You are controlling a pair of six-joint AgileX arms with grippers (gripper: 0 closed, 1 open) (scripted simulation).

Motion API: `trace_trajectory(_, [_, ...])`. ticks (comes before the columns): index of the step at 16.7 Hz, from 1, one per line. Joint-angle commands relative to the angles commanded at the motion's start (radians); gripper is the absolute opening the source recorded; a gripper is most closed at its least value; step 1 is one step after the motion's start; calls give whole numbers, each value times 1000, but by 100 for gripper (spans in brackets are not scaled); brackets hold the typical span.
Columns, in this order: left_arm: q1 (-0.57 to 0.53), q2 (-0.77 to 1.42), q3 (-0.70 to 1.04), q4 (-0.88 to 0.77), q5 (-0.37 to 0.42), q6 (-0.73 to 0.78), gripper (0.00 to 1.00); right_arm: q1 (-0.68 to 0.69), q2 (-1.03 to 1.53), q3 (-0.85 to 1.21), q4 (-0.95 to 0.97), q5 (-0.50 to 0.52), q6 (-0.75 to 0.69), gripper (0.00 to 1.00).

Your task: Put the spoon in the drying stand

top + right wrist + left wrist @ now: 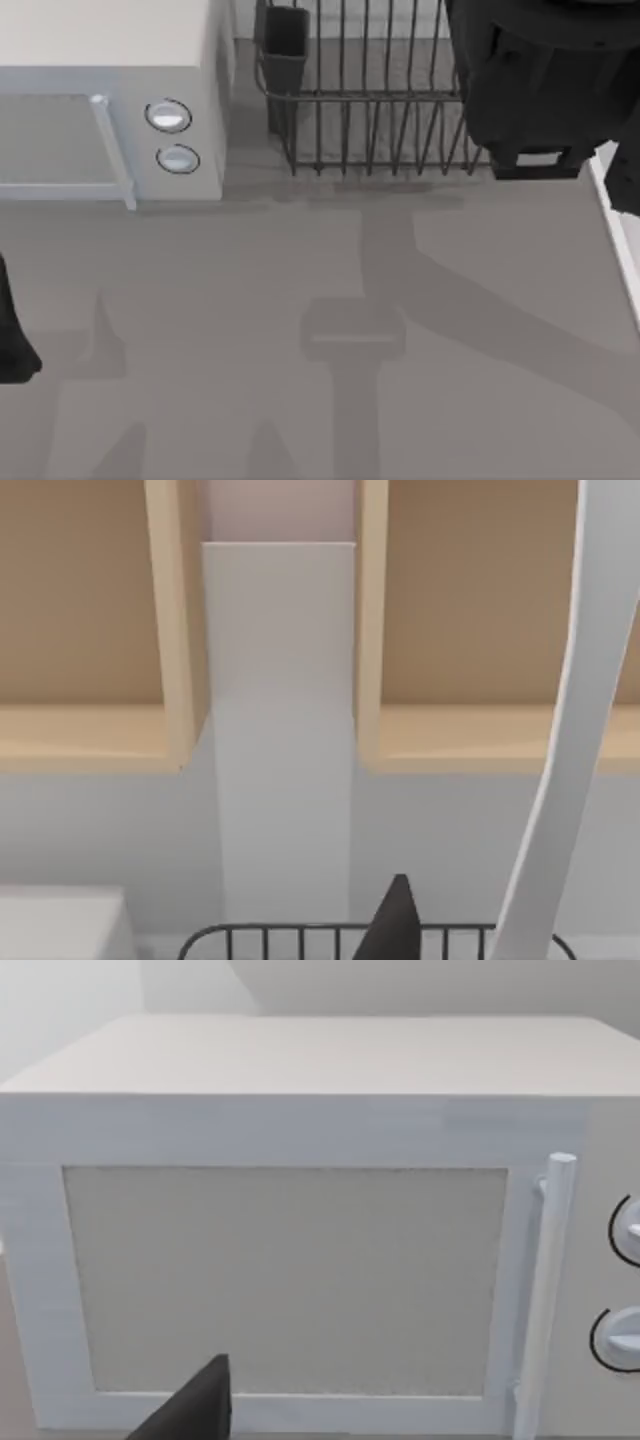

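Right arm: I see its dark bulk at the far right of the surface in the top view, over the right end of the drying stand (370, 120).
Right hand (395, 930): it is just above the stand's wire rim (300, 935); I cannot tell whether it is wide, narrow or holding anything.
Spoon (560, 780): I take the long white strip close to the right wrist camera for it. It rises from about the level of the stand's rim.
Spoon long axis: steep, nearly upright against the wall behind it, with a gentle bend along its length. I cannot tell which end is the bowl, nor whether it touches the stand.
Drying stand: dark-grey wire basket with many thin upright bars, at the far edge of the surface (300, 400), just right of the microwave (110, 60).
Utensil cup (285, 45): small, dark and rectangular, at the stand's left corner, the one nearest the microwave.
Markings: 2 round knobs (168, 116) sit one above the other on the microwave's front, right of its bar handle (112, 150).
Left arm: parked at the left edge of the surface, well apart from the stand.
Left hand (200, 1410): it faces the microwave door (300, 1280); I cannot tell its state.
Behind the stand: a white column (280, 730) between 2 beige panels.
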Motion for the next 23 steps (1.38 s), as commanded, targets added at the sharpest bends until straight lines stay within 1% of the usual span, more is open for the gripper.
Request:
trace_trajectory(2, [0, 0, 0, 0, 0, 0, 100, -9, 15, -1, 14, -9, -1, 0])
trace_trajectory(5, [0, 0, 0, 0, 0, 0, 100, -62, 110, -9, 113, -63, -3, 0])
trace_trajectory(12, [0, 0, 0, 0, 0, 0, 100, -292, 467, -68, 566, -287, -9, 0])
trace_trajectory(14, [0, 0, 0, 0, 0, 0, 100, -353, 545, -87, 662, -345, -12, 0])
trace_trajectory(17, [0, 0, 0, 0, 0, 0, 100, -401, 604, -102, 725, -391, -15, 0])
trace_trajectory(21, [0, 0, 0, 0, 0, 0, 100, -402, 605, -102, 727, -392, -15, 0])
trace_trajectory(23, [0, 0, 0, 0, 0, 0, 100, -402, 605, -102, 727, -392, -15, 15])
